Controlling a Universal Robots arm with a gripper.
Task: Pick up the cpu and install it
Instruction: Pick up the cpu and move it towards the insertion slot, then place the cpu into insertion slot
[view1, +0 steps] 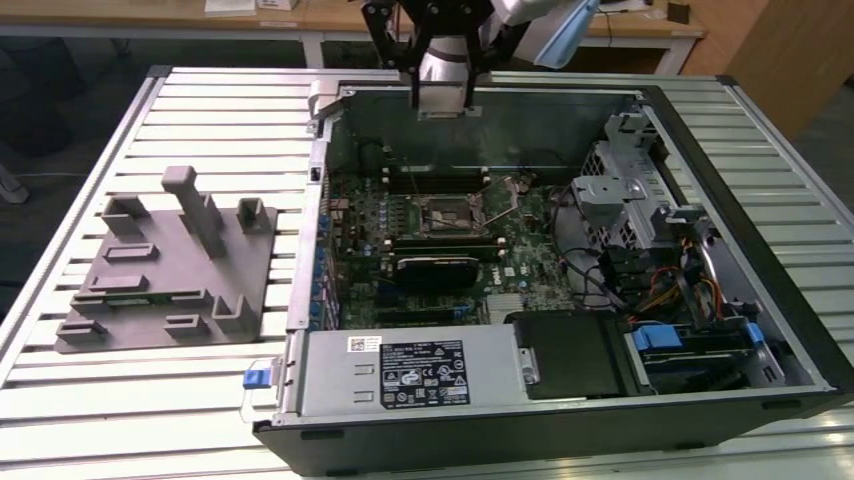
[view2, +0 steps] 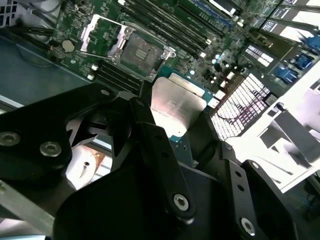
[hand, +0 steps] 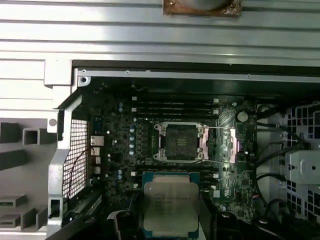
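Toward the desk (view1: 80, 150) edge at the exterior view's left stands the grey fixture (view1: 167, 270). Rightward, the open computer case (view1: 747, 300) exposes the socket (hand: 179, 142), its retention frame swung open. The end effector (view2: 175, 125) is clenched on the cpu (hand: 170, 207), suspended flat above the case's open interior. The socket lies below, just beyond the cpu's edge, with no contact.

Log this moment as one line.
gripper: jaws shut on cpu | cpu: held above computer case, not seated | socket: open, empty
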